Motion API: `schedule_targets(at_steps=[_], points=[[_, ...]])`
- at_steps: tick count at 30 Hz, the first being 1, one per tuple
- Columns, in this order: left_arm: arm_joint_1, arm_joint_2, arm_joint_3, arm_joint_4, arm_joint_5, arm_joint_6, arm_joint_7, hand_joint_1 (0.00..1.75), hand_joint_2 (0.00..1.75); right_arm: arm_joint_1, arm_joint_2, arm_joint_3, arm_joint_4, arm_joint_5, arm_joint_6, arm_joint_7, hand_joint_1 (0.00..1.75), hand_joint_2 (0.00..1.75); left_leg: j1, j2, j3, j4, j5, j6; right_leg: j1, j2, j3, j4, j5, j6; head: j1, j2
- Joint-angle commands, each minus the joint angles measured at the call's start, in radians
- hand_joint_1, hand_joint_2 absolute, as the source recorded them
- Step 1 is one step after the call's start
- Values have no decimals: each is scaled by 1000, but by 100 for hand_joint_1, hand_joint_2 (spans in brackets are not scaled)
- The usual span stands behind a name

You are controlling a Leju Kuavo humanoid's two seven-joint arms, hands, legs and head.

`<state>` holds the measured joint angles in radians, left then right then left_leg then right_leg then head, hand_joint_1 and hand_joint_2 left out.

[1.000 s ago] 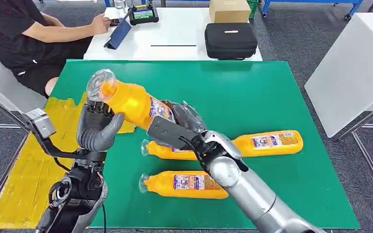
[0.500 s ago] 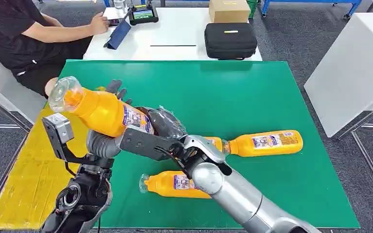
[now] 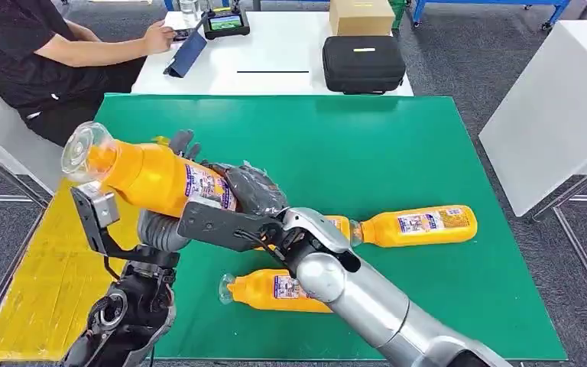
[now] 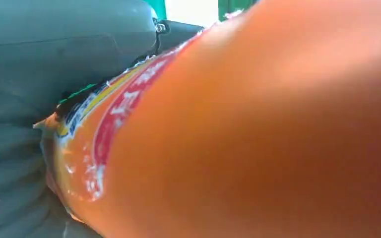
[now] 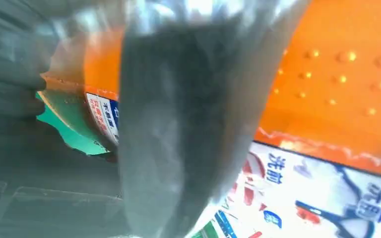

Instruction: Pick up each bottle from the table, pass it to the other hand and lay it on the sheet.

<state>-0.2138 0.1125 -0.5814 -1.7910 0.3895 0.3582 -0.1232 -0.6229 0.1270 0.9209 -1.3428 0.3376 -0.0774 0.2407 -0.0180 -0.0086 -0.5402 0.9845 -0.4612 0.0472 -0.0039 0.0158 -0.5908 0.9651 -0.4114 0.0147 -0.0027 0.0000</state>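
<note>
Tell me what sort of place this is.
Probably a robotics lab or test workspace: a person sits at a white table with a small screen device, a black zip case and blue-framed benches behind.

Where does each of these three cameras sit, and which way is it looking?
Head view: high on the robot, looking forward and down at the green table; both silver arms, the left hand and the right hand show.
Left wrist view: behind the left hand, pressed against the orange bottle.
Right wrist view: behind the right hand, its fingers across the bottle's label.
All three share that bottle.
</note>
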Motion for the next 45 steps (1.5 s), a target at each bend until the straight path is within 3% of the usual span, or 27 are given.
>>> schedule_targets(at_steps=[1, 14, 21, 22, 23, 24, 30, 34, 37, 41, 45], points=[[-31, 7, -38, 57, 23, 5, -20, 175, 175, -21, 13, 108, 57, -5, 16, -11, 175, 175, 1, 1, 4, -1, -1, -3, 1, -1, 3, -1, -1, 0, 0, 0], [-19, -1, -16, 49, 31, 18, -33, 175, 175, -9, 6, 112, 66, -2, 22, -11, 175, 175, 2, 0, 5, -1, -2, -5, 2, -2, 6, -1, -2, 0, 0, 0], [21, 28, 32, -4, 55, 45, -84, 175, 175, 10, -33, 95, 89, 51, -1, 0, 175, 175, 2, 0, 5, -1, -1, -4, 2, -2, 5, -2, -1, 0, 0, 0], [32, 27, 54, -26, 40, 52, -93, 175, 175, 13, -41, 79, 93, 58, -9, 2, 0, 175, 2, -1, 5, -1, -2, -4, 2, -3, 6, -2, -2, 0, 0, 0], [53, 23, 98, -62, 23, 59, -101, 175, 175, 11, -58, 54, 98, 73, -10, 12, 0, 175, 3, -1, 6, -1, -2, -5, 2, -3, 6, -2, -2, 0, 0, 0], [79, 26, 134, -97, -7, 65, -113, 175, 175, 14, -78, 29, 94, 91, -12, 25, 0, 0, 2, 0, 4, 0, -1, -4, 2, -2, 4, -1, -1, 0, 0, 0], [309, -26, 422, -297, -300, 67, -123, 175, 175, 140, -199, -226, -74, 160, -22, -38, 0, 0, 3, 2, 4, 0, -2, -3, 3, -1, 4, -2, -2, 0, -1, 0], [301, -40, 422, -282, -303, 59, -129, 175, 175, 146, -186, -227, -80, 170, -12, -33, 0, 0, 2, -7, 4, 2, -3, -4, 3, -9, 6, -1, -4, 1, 1, 0], [343, -33, 462, -263, -478, 116, -90, 175, 175, 179, -207, -279, -146, 177, -51, -42, 0, 0, 1, 0, 1, 0, -2, -3, 1, -2, 1, -1, -1, 0, 0, 0], [405, -32, 522, -213, -599, 113, -73, 175, 175, 249, -242, -356, -268, 168, -39, -60, 0, 0, 1, -3, 3, -1, -2, -4, 1, -6, 4, -2, -3, 0, 0, 0], [406, -1, 505, -136, -832, 157, -48, 175, 175, 303, -260, -373, -329, 156, -40, -85, 0, 0, 0, -3, 3, -2, -1, -3, 0, -6, 3, -2, -2, 0, 0, 0]])
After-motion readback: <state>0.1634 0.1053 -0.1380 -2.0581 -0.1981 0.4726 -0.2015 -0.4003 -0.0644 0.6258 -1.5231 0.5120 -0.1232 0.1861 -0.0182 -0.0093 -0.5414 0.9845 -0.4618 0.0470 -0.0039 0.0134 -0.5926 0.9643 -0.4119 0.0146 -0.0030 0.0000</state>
